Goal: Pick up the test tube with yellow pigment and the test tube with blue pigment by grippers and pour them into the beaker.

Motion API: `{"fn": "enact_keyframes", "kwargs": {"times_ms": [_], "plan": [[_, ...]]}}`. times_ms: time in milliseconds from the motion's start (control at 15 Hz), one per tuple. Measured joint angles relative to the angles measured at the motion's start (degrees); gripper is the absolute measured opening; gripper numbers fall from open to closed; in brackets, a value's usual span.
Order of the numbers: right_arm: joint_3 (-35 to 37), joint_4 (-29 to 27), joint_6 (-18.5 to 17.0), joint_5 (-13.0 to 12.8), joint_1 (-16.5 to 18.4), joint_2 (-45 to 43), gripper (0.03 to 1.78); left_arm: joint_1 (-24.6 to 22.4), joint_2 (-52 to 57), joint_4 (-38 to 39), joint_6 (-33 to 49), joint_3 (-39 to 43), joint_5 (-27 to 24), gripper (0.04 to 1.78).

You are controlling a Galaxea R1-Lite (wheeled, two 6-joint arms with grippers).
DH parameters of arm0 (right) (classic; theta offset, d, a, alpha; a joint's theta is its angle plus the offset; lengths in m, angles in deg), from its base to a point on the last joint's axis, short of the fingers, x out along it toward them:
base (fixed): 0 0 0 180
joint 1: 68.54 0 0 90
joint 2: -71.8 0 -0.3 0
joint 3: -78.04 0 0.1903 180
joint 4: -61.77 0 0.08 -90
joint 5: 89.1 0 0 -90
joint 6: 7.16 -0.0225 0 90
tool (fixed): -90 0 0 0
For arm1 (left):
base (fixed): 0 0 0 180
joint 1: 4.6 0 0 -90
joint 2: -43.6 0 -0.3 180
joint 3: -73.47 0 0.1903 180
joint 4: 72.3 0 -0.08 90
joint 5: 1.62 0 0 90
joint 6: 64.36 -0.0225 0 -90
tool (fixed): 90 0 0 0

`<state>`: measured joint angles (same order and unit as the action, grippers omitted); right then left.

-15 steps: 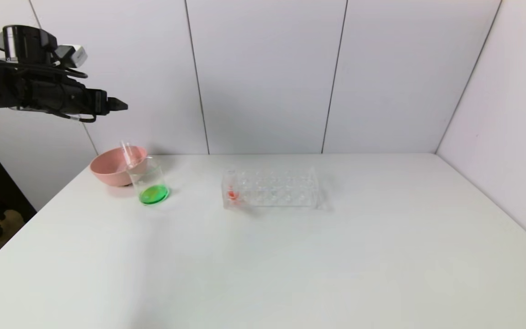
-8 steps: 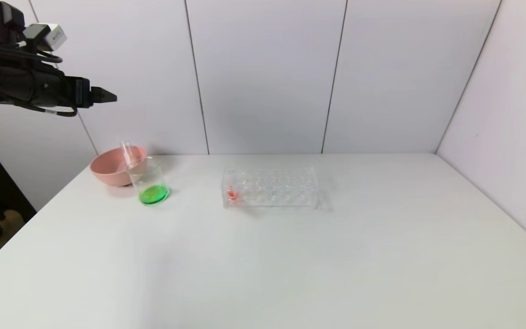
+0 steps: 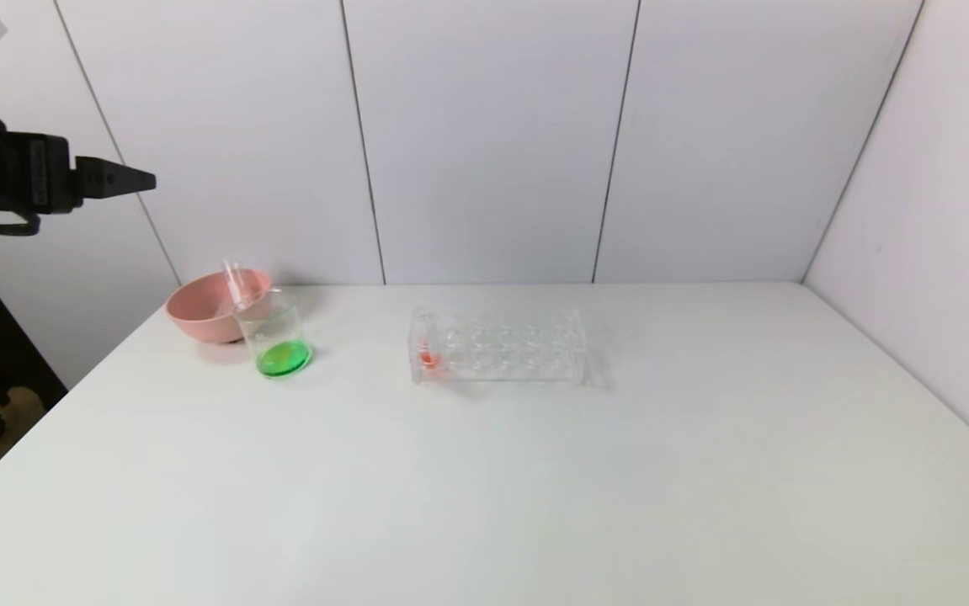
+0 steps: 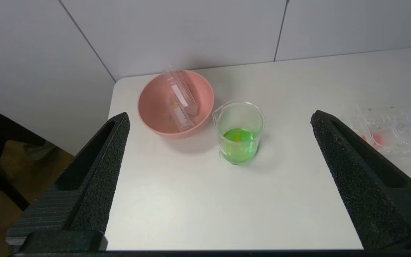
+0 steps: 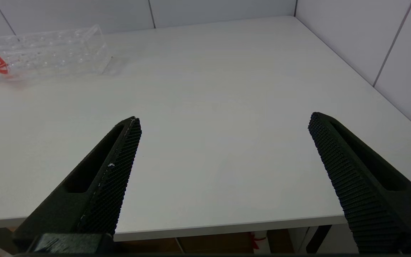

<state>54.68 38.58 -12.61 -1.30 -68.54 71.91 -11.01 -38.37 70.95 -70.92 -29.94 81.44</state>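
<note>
The beaker [image 3: 274, 337] [image 4: 239, 132] stands at the table's back left and holds green liquid. Just behind it, two clear tubes [image 4: 183, 107] [image 3: 236, 282] lean inside a pink bowl [image 3: 198, 316] [image 4: 148, 117]. One tube carries a small yellow spot; I cannot tell which is the test tube with blue pigment. My left gripper [image 3: 146, 179] [image 4: 219, 115] hangs open and empty, high above the table's left edge, well clear of bowl and beaker. My right gripper [image 5: 224, 117] is open and empty over the table's front edge, outside the head view.
A clear rectangular tube rack [image 3: 501, 345] [image 5: 44, 50] sits mid-table at the back, with one red-liquid tube [image 3: 428, 353] at its left end. White wall panels close the back and right sides. The table's left edge drops off beside the bowl.
My left arm has drawn back to the left, away from above the bowl, its gripper staying open and empty. Bowl, beaker and rack have not moved.
</note>
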Motion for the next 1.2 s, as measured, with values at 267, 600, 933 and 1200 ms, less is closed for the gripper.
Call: {"fn": "enact_keyframes", "kwargs": {"times_ms": [267,600,933,1200], "plan": [[0.0,0.02,0.02,0.0,0.0,0.0,1.71,0.24,13.07,-0.06,0.22,11.34,-0.23,1.76],[0.0,0.02,0.02,0.0,0.0,0.0,1.71,2.23,31.67,-4.3,0.02,24.37,-0.39,1.76],[0.0,0.0,0.0,0.0,0.0,0.0,1.71,2.8,49.36,-11.73,-0.4,33.27,-0.11,1.76],[0.0,0.02,0.02,0.0,0.0,0.0,1.71,3.83,62.71,-20.18,-0.33,38.68,0.09,1.76]]}}
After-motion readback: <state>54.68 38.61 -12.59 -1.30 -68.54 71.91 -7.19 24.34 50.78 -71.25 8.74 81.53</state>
